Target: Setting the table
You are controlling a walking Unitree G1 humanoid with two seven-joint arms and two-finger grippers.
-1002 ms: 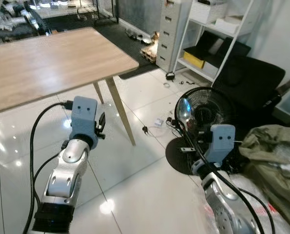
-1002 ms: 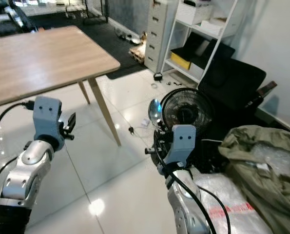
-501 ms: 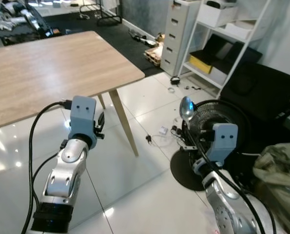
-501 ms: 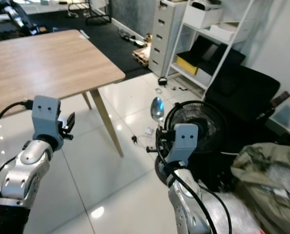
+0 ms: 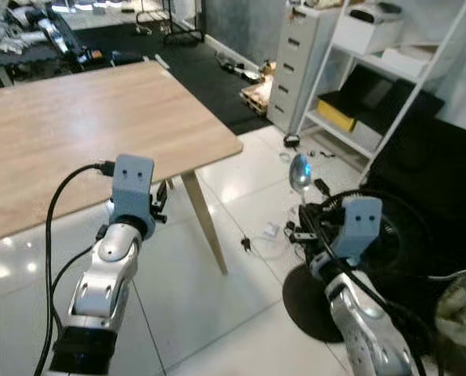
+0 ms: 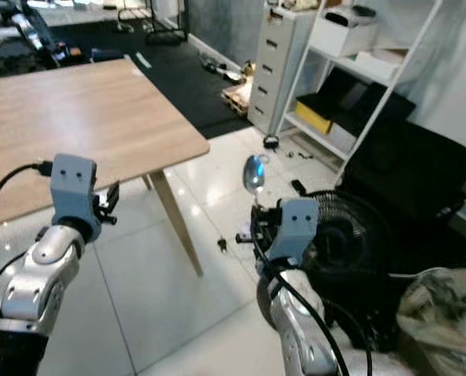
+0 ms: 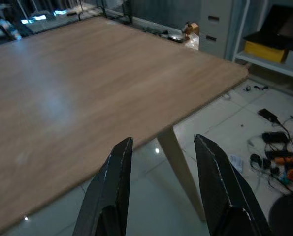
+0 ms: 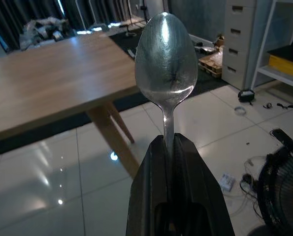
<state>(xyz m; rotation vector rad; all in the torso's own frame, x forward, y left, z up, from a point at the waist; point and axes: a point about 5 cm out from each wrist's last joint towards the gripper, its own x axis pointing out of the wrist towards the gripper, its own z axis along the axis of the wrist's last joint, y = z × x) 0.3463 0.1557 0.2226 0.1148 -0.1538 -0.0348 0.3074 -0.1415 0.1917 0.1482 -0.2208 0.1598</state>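
My right gripper (image 8: 168, 140) is shut on the handle of a silver spoon (image 8: 166, 59), which stands upright with its bowl at the top (image 5: 299, 172). It is held over the floor, to the right of the wooden table (image 5: 76, 133). My left gripper (image 7: 162, 142) is open with nothing between its fingers. It points at the table's near right corner (image 7: 225, 73), level with the tabletop's edge. The tabletop is bare.
A slanted table leg (image 5: 205, 227) stands between my arms. A black floor fan (image 5: 397, 251) is close behind my right arm. Cables (image 5: 256, 235) lie on the white tiles. A grey drawer cabinet (image 5: 299, 63) and a white shelf (image 5: 373, 63) stand at the back right.
The whole view has shifted: the table now sits nearer and fills more of the left, and the fan and bag have slid off to the right. Both arms keep their pose; the spoon stays gripped.
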